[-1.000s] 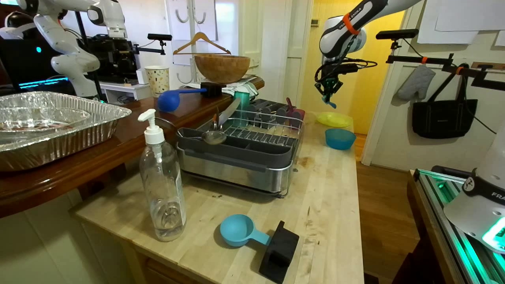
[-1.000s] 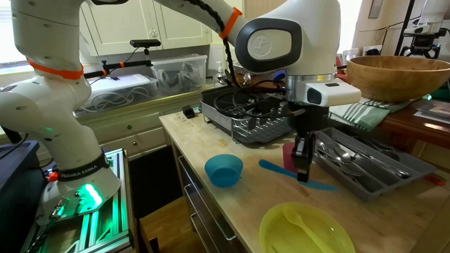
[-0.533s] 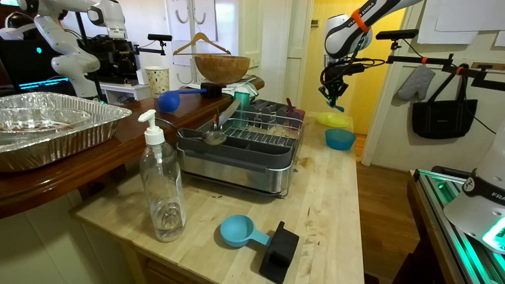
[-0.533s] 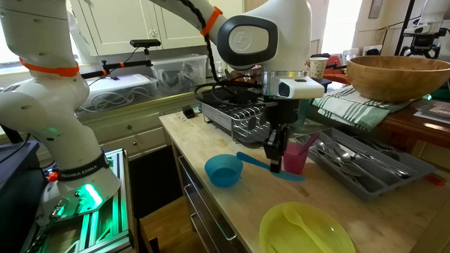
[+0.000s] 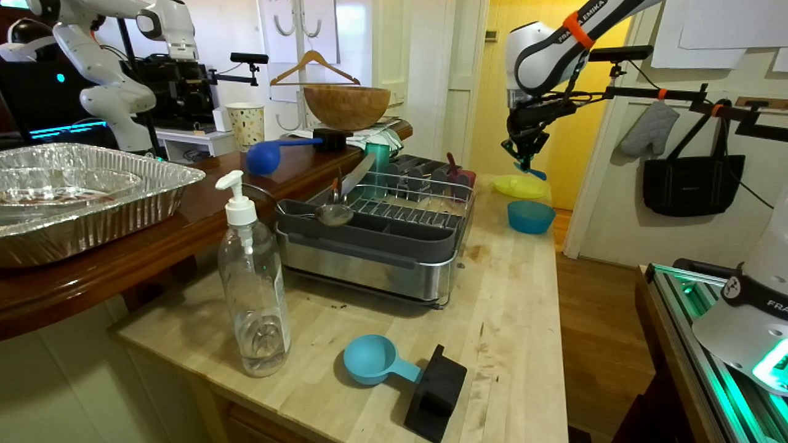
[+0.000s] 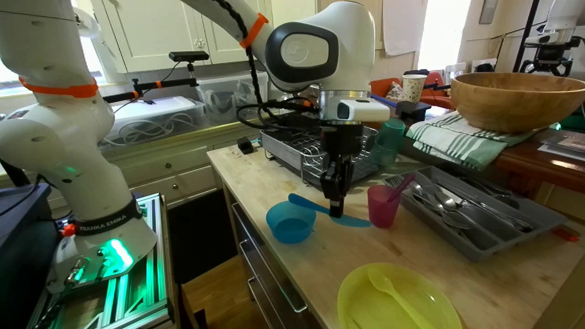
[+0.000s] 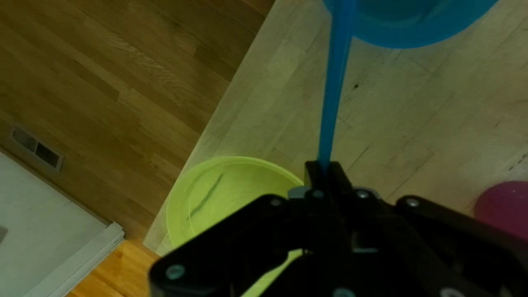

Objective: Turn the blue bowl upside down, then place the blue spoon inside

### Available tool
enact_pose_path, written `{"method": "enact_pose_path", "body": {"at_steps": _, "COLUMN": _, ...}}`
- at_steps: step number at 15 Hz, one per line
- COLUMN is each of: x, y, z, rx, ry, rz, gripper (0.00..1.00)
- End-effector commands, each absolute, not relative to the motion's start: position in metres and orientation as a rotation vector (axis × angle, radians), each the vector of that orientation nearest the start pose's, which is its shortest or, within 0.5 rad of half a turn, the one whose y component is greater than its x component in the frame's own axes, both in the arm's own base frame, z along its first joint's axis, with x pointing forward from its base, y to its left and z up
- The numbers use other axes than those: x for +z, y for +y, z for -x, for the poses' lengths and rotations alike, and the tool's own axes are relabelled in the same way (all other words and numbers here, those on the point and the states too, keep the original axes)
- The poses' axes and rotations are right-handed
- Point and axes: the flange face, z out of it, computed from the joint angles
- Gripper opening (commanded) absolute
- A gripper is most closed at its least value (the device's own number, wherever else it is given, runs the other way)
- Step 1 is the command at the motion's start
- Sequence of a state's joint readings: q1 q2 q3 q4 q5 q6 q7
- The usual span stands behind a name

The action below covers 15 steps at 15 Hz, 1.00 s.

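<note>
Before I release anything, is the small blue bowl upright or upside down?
Upright. In both exterior views, the blue bowl stands on the wooden tabletop, its wider rim on top and sides narrowing downward.

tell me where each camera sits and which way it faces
An exterior view sits near the soap bottle, facing along the worktop toward the blue bowl; arm at upper right, base at right edge.
An exterior view sits near the yellow dish, facing the dish rack; base at left, arm and gripper in front.
The wrist view rides the arm, facing down at worktop and floor; gripper at bottom, holding the blue spoon.
Both exterior views share the blue bowl, dish rack and arm.
</note>
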<state>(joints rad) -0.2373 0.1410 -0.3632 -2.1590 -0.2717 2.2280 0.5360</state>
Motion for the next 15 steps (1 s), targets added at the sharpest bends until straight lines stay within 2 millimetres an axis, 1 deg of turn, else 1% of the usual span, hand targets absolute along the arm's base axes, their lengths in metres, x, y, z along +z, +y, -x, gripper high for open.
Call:
{"method": "enact_pose_path", "body": {"at_steps": 1, "x": 0.331, "y": -0.286, "z": -0.438, "rx": 0.153, "ry": 1.535, "rz": 3.065, "gripper": 0.01}}
{"method": "enact_pose_path", "body": {"at_steps": 6, "x": 0.323, "y": -0.259, "z": -0.434, "rx": 0.167, "ry": 1.506, "rz": 3.140, "gripper": 0.01}}
{"method": "enact_pose_path", "body": {"at_steps": 11, "x": 0.318, "y": -0.239, "z": -0.430, "rx": 0.152, "ry": 1.491, "rz": 3.214, "gripper": 0.01}}
{"method": "enact_pose_path", "body": {"at_steps": 15, "x": 0.316, "y": -0.227, "z": -0.427, "rx": 0.144, "ry": 1.471, "rz": 3.235, "gripper": 0.01}}
